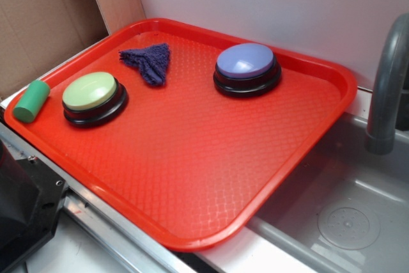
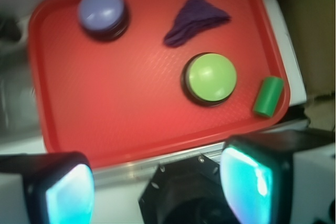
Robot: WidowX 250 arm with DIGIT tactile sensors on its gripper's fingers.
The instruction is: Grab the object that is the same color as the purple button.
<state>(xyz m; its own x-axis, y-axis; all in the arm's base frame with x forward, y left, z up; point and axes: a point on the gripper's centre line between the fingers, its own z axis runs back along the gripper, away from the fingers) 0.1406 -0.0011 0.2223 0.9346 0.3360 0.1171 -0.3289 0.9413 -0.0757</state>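
Lying crumpled on the red tray (image 1: 192, 158), upper left of centre in the exterior view: purple rag (image 1: 148, 61), untouched. Just right of it, purple button (image 1: 246, 68); lower left, green button (image 1: 93, 97); green cylinder (image 1: 30, 100) at the tray's left rim. Grey sink (image 1: 345, 215) and faucet pipe (image 1: 386, 87) lower right; cardboard (image 1: 45, 17) upper left. Fingers (image 2: 68, 192) spread wide, holding nothing, high above.

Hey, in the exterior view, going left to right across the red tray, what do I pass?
Green cylinder → light-green-topped round button → small dark purple fuzzy cloth → lavender-purple domed button on a black base.
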